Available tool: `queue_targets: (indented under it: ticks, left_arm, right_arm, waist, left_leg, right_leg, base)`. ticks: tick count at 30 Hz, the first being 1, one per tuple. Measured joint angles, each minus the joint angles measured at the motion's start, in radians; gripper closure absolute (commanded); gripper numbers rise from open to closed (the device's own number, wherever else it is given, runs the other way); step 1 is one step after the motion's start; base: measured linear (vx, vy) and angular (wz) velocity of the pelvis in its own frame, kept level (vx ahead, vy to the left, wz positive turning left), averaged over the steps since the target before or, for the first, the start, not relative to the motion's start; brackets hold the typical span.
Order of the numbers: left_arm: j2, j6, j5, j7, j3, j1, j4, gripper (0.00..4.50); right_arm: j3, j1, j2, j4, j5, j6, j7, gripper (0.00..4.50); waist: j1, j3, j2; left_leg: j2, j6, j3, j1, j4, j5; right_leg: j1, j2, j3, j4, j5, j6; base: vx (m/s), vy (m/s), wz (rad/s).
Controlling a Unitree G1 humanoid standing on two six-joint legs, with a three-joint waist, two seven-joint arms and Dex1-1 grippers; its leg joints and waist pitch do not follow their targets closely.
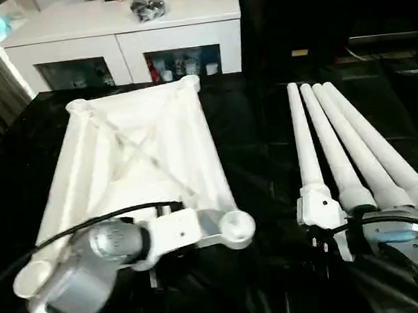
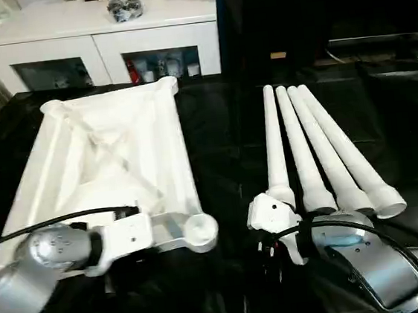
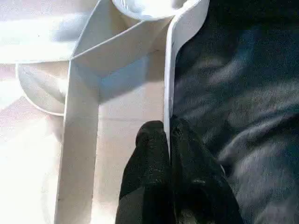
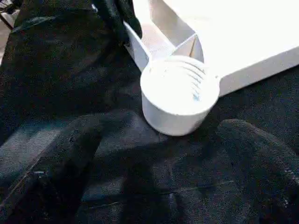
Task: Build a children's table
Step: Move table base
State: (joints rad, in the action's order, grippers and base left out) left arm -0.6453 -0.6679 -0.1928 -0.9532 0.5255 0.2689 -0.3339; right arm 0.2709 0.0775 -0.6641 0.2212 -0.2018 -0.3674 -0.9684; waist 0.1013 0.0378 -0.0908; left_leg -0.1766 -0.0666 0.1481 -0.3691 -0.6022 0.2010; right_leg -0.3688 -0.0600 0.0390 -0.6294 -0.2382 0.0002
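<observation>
The white table top (image 1: 137, 145) lies underside up on the left half of the black-draped surface (image 1: 259, 166), the four legs (image 1: 347, 149) side by side on the right half with flared ends toward the near edge, and a white cabinet (image 1: 125, 38) stands beyond the far edge. The left wrist view shows the left claw (image 3: 169, 140) clenched on the top's thin near-edge wall beside a corner socket (image 3: 149, 5). The right wrist view shows the right claw (image 4: 159, 154) spread wide, grasping nothing, with that near socket just ahead of it.

Black-covered surface (image 1: 258, 159) carries the upturned tabletop (image 1: 137, 145); four legs (image 1: 347, 149) alongside.
</observation>
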Motion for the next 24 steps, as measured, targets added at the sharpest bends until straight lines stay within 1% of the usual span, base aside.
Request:
queue_targets:
  ticks: [4, 8, 9, 13, 16, 18, 20, 24]
  left_arm:
    - [0.033, -0.063, -0.023, 0.034, 0.007, 0.009, -0.004, 4.47]
    - [0.057, -0.100, -0.030, 0.068, 0.006, 0.011, -0.003, 4.47]
    - [0.066, -0.099, -0.030, 0.077, 0.004, 0.010, 0.002, 4.47]
    - [0.082, -0.042, -0.028, 0.088, 0.003, 0.004, 0.012, 4.47]
    - [0.095, 0.001, -0.014, 0.087, 0.006, -0.001, 0.012, 4.47]
    - [0.092, -0.008, -0.007, 0.087, 0.009, -0.001, 0.001, 4.47]
    - [0.076, -0.011, -0.007, 0.087, 0.016, -0.001, -0.007, 4.47]
    - [0.082, -0.020, 0.001, 0.088, 0.004, -0.012, -0.008, 4.47]
  right_arm:
    - [-0.008, 0.000, -0.012, 0.000, 0.000, 0.000, 0.000, 0.00]
    - [-0.010, -0.005, -0.015, 0.000, 0.000, 0.002, 0.000, 0.00]
    - [-0.009, -0.005, -0.015, 0.000, 0.000, 0.002, 0.000, 0.00]
    - [-0.009, -0.005, -0.015, 0.000, 0.002, 0.004, 0.000, 0.00]
    - [-0.009, -0.003, -0.014, -0.001, 0.002, 0.004, 0.000, 0.00]
    - [-0.010, -0.002, -0.015, -0.001, 0.002, 0.004, 0.000, 0.00]
    - [-0.010, -0.002, -0.016, 0.000, 0.002, 0.004, 0.000, 0.00]
    - [-0.013, -0.002, -0.022, 0.000, 0.001, 0.004, -0.001, 0.00]
  waist:
    - [-0.001, 0.000, 0.000]
    - [-0.010, 0.000, 0.000]
    - [-0.011, 0.000, 0.000]
    - [-0.012, 0.000, 0.000]
    - [-0.010, 0.000, 0.001]
    - [-0.010, 0.000, 0.001]
    - [-0.011, 0.000, 0.000]
    - [-0.012, 0.000, 0.000]
  left_leg:
    - [0.000, 0.000, 0.000, 0.000, 0.000, 0.000]
    - [0.000, 0.000, 0.000, 0.000, 0.000, 0.000]
    - [0.000, 0.000, 0.000, 0.000, 0.000, 0.000]
    - [0.000, 0.000, 0.000, 0.000, 0.000, 0.000]
    - [0.000, 0.006, 0.000, -0.008, 0.000, -0.003]
    - [0.000, 0.006, 0.000, -0.015, -0.001, -0.003]
    - [-0.001, 0.007, 0.000, -0.016, -0.001, -0.003]
    - [-0.001, 0.007, 0.000, -0.015, -0.001, -0.003]
  right_leg:
    - [0.000, 0.000, 0.000, 0.000, 0.000, 0.000]
    - [0.000, 0.000, 0.000, 0.000, 0.000, 0.000]
    - [0.000, 0.000, 0.000, 0.000, 0.000, 0.000]
    - [-0.001, 0.000, 0.000, 0.000, 0.000, 0.000]
    - [-0.008, 0.000, 0.000, 0.000, -0.001, 0.000]
    - [-0.014, 0.000, 0.001, -0.001, -0.001, 0.000]
    - [-0.015, 0.001, 0.001, -0.001, -0.001, 0.000]
    - [-0.014, 0.001, 0.001, -0.001, -0.001, 0.000]
  base:
    - [0.000, 0.000, 0.00]
    - [0.000, 0.000, 0.00]
    - [0.000, 0.000, 0.00]
    - [0.000, 0.000, 0.00]
    - [0.000, 0.000, 0.00]
    - [0.000, 0.000, 0.00]
    - [0.000, 0.000, 0.00]
    - [0.000, 0.000, 0.00]
